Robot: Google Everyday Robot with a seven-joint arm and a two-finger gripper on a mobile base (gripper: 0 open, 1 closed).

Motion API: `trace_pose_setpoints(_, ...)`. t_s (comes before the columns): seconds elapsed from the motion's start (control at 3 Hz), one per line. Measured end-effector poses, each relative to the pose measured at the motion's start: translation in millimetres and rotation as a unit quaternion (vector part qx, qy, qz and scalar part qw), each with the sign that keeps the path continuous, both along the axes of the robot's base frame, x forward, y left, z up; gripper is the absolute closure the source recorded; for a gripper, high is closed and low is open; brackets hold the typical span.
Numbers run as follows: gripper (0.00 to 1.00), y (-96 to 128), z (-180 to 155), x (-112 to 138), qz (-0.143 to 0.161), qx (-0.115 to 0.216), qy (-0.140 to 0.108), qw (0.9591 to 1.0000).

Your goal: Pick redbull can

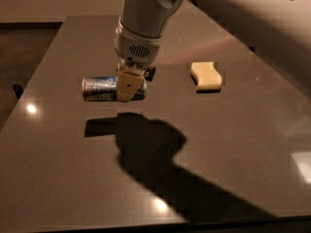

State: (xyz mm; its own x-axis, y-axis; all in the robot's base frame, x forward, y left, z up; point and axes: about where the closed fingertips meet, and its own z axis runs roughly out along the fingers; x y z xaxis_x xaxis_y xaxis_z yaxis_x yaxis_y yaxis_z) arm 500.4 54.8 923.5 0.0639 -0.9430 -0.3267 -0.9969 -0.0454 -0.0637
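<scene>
1 redbull can (99,89) sideways in gripper (127,90), seemingly clear of table (233,144).

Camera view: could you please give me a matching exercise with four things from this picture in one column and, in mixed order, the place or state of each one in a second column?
1. slim silver-and-blue metal redbull can
2. cream-coloured block
3. flat black packet
4. two-finger gripper

A. lies alone on the grey table, toward the picture's right
B. mostly hidden behind the gripper
C. held sideways above its own shadow
D. over the left half of the table in the picture, shut on the can

Pairs: 1-C, 2-A, 3-B, 4-D.
</scene>
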Motion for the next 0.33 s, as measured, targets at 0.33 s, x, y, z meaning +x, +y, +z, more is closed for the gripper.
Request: trace_pose_setpoints(0.33, 1.00, 0.0, 0.0, 0.0, 0.000, 0.000, 0.000, 1.0000)
